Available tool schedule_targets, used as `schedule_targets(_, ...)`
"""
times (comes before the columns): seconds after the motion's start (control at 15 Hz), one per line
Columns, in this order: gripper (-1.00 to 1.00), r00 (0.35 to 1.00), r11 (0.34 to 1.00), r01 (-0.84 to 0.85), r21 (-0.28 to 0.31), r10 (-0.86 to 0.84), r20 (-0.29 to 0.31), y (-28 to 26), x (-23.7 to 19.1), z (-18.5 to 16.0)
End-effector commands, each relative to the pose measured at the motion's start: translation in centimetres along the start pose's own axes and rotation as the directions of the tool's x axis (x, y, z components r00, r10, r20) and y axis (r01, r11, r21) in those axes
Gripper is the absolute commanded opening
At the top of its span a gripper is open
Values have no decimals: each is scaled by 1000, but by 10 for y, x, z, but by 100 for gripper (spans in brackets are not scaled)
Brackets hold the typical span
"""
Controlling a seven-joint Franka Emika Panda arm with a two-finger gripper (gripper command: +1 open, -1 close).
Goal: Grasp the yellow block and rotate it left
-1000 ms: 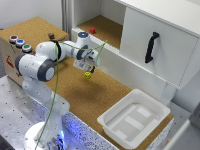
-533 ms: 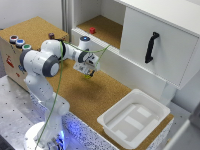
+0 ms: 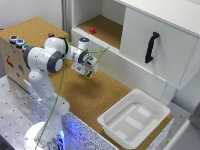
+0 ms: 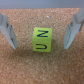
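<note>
In the wrist view the yellow block [image 4: 42, 40] is a small lime-yellow cube with black letters on its top face, lying on the cork surface. My gripper [image 4: 40, 46] is open and straddles it, with one finger [image 4: 7, 30] on each side and a gap between each finger and the cube. In the exterior view the gripper [image 3: 88, 70] points down at the cork counter in front of the cabinet. The yellow block [image 3: 88, 75] shows there only as a small yellow spot at the fingertips.
A small red block [image 3: 93, 30] lies in the open cabinet shelf behind. The cabinet door with a black handle [image 3: 151, 47] is at the exterior view's right. A white tray [image 3: 134, 118] sits at the counter's near right. A wooden box with buttons [image 3: 15, 41] stands at the left.
The arm's elbow has shifted a little and the gripper has dropped slightly toward the cork. The yellow block stays at the fingertips.
</note>
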State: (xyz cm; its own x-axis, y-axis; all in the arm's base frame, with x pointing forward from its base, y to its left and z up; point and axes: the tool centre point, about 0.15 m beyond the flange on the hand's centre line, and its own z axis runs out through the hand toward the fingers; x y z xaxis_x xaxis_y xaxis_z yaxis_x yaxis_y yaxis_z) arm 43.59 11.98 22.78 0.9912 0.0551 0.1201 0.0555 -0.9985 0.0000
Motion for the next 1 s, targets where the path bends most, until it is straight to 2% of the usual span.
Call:
schedule_targets(0.0, -100, 996, 996, -84, -33, 85, 29, -6, 22, 22)
schedule_targets(0.2, -100, 993, 994, -108, -25, 109, 44, -4, 24, 29)
schedule_targets(0.67, -100, 995, 995, -92, -45, 93, 34, -6, 27, 28)
schedule_targets(0.93, -100, 999, 998, -45, -49, 45, -2, -9, 23, -1)
